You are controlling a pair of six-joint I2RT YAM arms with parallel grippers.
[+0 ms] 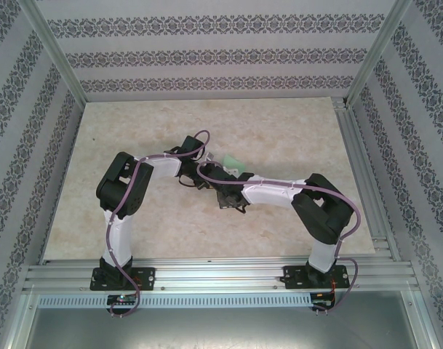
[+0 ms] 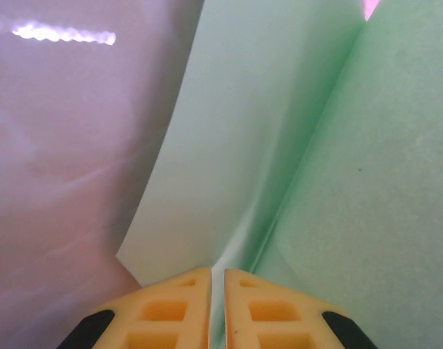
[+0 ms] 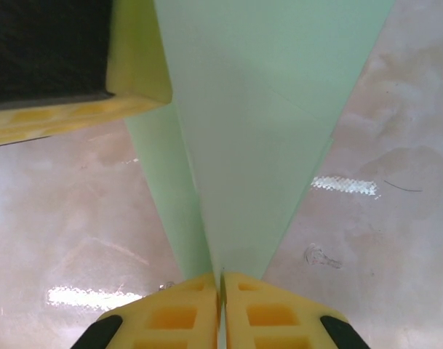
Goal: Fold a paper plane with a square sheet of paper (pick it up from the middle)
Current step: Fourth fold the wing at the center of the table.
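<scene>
The right claw (image 3: 221, 280), pressed together, pinched the narrow end of the folded green paper (image 3: 250, 109) above the table (image 3: 396, 233); ahead of it the left claw (image 2: 217, 275) was slightly open at the crease (image 2: 297, 167). If the right one pulled away, the paper could tear or its crease could skew.

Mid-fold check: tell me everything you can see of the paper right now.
The paper is thin, matte and light green, folded into overlapping layers with a sharp crease. It tapers toward the right gripper, which is shut on its narrow end. The left gripper is slightly open at the crease. From above, just a small green corner shows between the wrists.
</scene>
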